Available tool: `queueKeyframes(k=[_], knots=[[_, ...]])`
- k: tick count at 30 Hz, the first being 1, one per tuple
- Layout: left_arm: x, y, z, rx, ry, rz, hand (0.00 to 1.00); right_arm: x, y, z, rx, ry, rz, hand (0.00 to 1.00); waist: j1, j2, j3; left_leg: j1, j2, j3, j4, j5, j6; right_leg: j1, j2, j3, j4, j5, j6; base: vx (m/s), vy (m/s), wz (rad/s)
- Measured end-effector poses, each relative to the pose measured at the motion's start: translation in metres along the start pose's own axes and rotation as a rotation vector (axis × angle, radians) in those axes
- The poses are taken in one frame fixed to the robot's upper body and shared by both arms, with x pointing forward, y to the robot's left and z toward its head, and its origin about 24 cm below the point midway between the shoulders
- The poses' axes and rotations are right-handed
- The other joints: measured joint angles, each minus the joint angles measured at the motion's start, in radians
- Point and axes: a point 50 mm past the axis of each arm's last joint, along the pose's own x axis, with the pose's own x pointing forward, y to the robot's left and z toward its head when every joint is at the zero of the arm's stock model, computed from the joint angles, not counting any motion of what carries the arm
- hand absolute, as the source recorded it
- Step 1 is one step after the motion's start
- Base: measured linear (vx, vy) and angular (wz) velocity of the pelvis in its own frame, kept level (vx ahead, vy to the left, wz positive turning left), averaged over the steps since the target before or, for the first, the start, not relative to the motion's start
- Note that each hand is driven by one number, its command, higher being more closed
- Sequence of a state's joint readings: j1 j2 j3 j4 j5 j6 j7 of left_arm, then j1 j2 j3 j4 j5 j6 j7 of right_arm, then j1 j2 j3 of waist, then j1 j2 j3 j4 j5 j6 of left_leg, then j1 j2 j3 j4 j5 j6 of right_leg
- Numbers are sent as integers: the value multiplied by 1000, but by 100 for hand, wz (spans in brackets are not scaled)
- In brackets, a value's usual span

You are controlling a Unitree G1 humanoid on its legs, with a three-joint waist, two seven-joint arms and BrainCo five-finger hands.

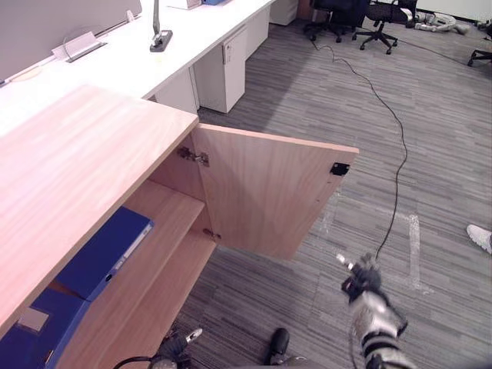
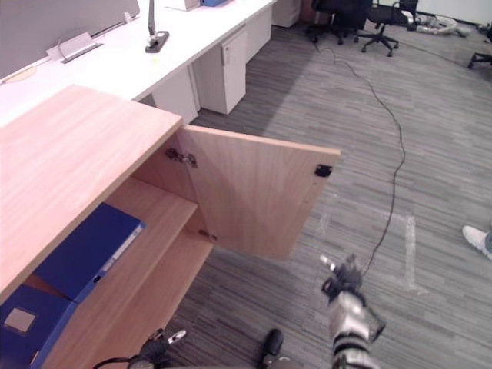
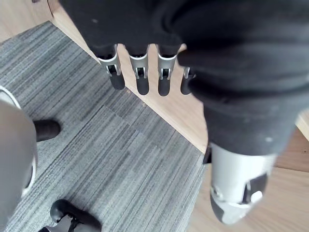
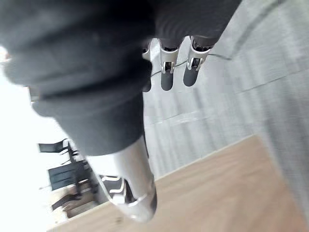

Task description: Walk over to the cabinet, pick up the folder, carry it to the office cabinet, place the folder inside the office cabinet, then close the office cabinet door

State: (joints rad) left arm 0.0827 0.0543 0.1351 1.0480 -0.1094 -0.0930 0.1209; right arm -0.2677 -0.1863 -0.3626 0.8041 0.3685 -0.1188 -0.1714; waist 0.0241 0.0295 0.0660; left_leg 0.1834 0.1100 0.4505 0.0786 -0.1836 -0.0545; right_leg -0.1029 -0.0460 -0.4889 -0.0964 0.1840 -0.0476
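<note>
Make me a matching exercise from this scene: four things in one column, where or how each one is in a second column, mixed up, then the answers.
Column one:
1. blue folder
2. cabinet door
3. right hand
4. office chairs

Column two:
A. far across the room
B. swung open
C. lying on a shelf inside the cabinet
D. open, above the carpet, holding nothing

Pairs: 1-C, 2-B, 3-D, 4-A.
</note>
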Motion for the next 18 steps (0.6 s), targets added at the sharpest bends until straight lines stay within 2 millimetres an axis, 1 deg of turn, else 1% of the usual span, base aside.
queueKeyframes(k=[1,2,3,4,5,7,8,9,10,11,12,13,15,17,18], knots=[[0,2,-1,2,4,3,0,8,6,22,0,-58,9,0,1,0,0,2,-1,-3,5,0,0,5,-2,0,0,0,0,1,32,1],[-1,3,-3,2,7,4,0,12,8,31,-1,-81,11,0,1,0,0,3,0,-6,11,0,0,9,-3,0,0,0,1,2,29,4],[-1,4,-5,-2,13,5,0,20,12,52,-4,-129,15,0,7,0,0,3,-1,-14,26,0,0,17,-7,0,0,-1,2,0,25,4],[-1,4,-4,-1,12,4,0,23,14,59,-5,-140,17,0,8,0,0,2,-1,-18,34,0,0,20,-8,0,0,-1,2,-1,30,5],[-1,4,-4,-3,12,2,0,28,19,74,-4,-165,20,0,9,2,-1,-4,-2,-23,47,0,0,21,-13,0,0,-1,2,-3,32,2],[-1,4,-4,-14,13,-2,0,35,23,96,-4,-191,17,0,14,1,-1,-23,-6,-31,84,0,0,22,-26,-1,1,-1,3,5,27,6],[-1,4,-4,-16,13,-4,0,37,24,102,-7,-200,17,0,18,1,-1,-32,-7,-37,104,0,0,24,-33,-2,2,-1,3,15,18,14],[-1,4,-4,-19,12,-5,0,39,26,110,-8,-208,15,0,19,0,0,-48,-11,-57,131,-16,-4,29,-48,-3,6,1,5,11,31,18],[-1,2,-5,-21,15,-9,0,42,27,121,-6,-216,9,0,24,2,1,-56,-13,-80,105,-52,5,35,-56,-5,6,5,10,-26,54,18],[-2,1,-6,-28,17,-11,0,43,32,130,-18,-227,19,0,26,14,1,-69,-6,-93,28,-38,0,39,-57,-9,6,11,20,-54,62,8],[-2,1,-6,-42,16,-12,0,44,35,134,-26,-231,29,0,27,19,1,-74,-7,-100,23,1,7,41,-58,-9,6,15,26,-77,68,6],[-2,2,-5,-42,9,-10,0,44,42,135,-52,-225,58,0,33,15,-3,-67,-23,-109,20,17,11,47,-67,-4,6,22,36,-49,74,13],[-2,3,-3,-41,0,-9,0,44,50,140,-66,-224,86,0,34,6,0,-64,-39,-120,17,18,13,51,-82,-4,6,22,36,-31,85,16],[-2,7,-3,-37,-4,-3,0,45,57,145,-93,-212,100,0,45,5,1,-66,-48,-133,14,20,17,51,-90,-6,6,23,36,-24,61,10],[-3,9,-4,-39,-2,3,0,46,55,148,-138,-217,101,0,47,5,2,-68,-49,-138,13,21,18,51,-91,-9,6,23,36,-4,22,8]])
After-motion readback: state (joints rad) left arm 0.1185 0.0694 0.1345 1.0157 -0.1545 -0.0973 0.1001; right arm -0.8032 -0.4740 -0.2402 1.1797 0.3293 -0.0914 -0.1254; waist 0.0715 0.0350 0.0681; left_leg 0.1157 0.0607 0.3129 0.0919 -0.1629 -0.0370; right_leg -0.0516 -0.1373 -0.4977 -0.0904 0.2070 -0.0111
